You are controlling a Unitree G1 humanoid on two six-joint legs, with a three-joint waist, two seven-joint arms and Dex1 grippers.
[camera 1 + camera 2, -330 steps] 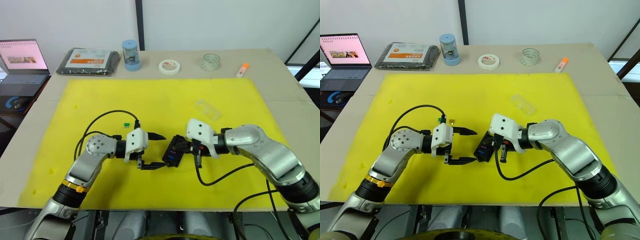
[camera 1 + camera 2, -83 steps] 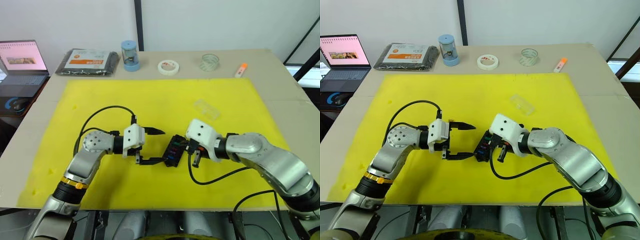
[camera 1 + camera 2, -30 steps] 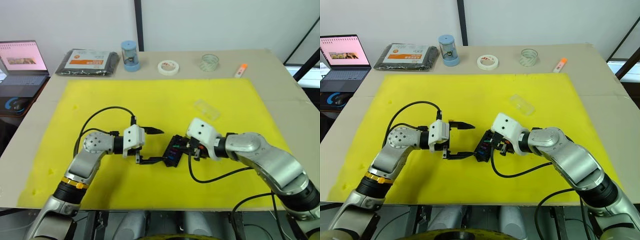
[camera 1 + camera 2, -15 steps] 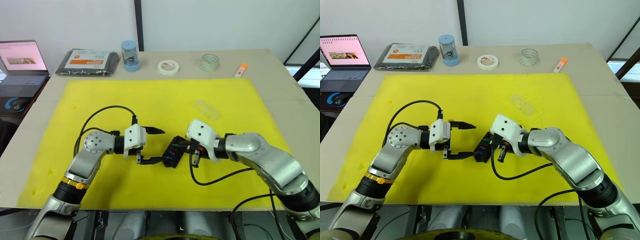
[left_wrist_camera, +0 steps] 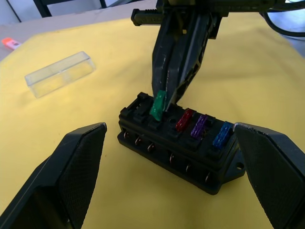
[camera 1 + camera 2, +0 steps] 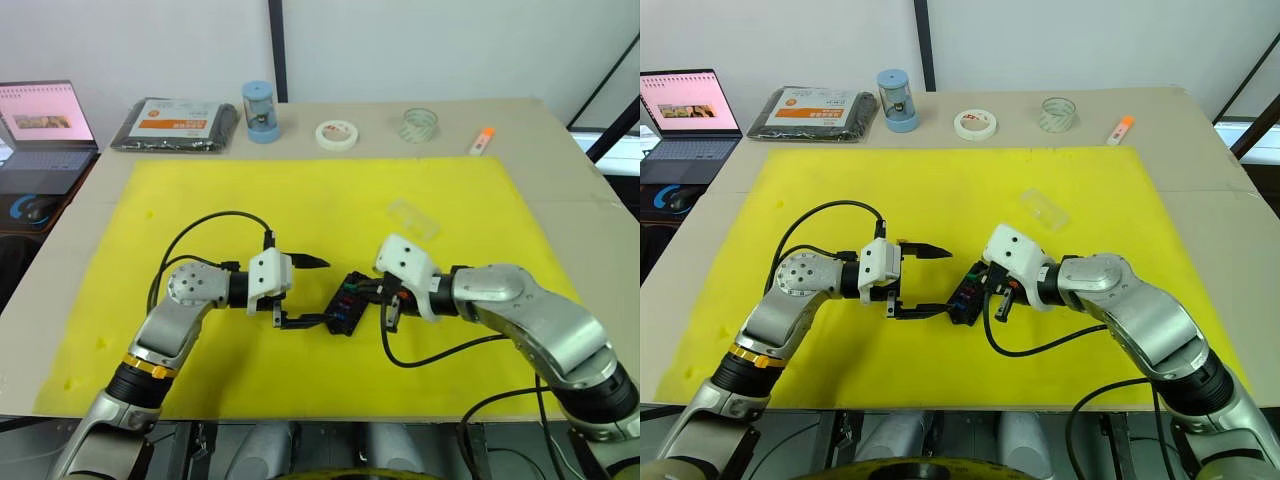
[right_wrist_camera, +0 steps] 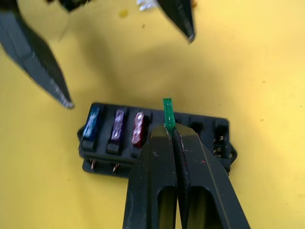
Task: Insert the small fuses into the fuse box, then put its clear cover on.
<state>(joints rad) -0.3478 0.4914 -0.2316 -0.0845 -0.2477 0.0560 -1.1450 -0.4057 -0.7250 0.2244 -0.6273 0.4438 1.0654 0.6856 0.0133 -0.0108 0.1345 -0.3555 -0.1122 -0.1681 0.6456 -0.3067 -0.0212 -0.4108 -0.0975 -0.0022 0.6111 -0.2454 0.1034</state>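
Left gripper spread wide, holding nothing, beside the fuse box mid-mat near the front edge. 3 fuses seated: blue, purple, red. Right gripper pinches a green fuse over a slot. Clear cover lies well behind.

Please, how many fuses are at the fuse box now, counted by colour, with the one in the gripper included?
Blue fuse: 1, seated
Purple fuse: 1, seated
Red fuse: 1, seated
Green fuse: 1, pinched in the right gripper over the fuse box, not pushed fully in
Total: 4
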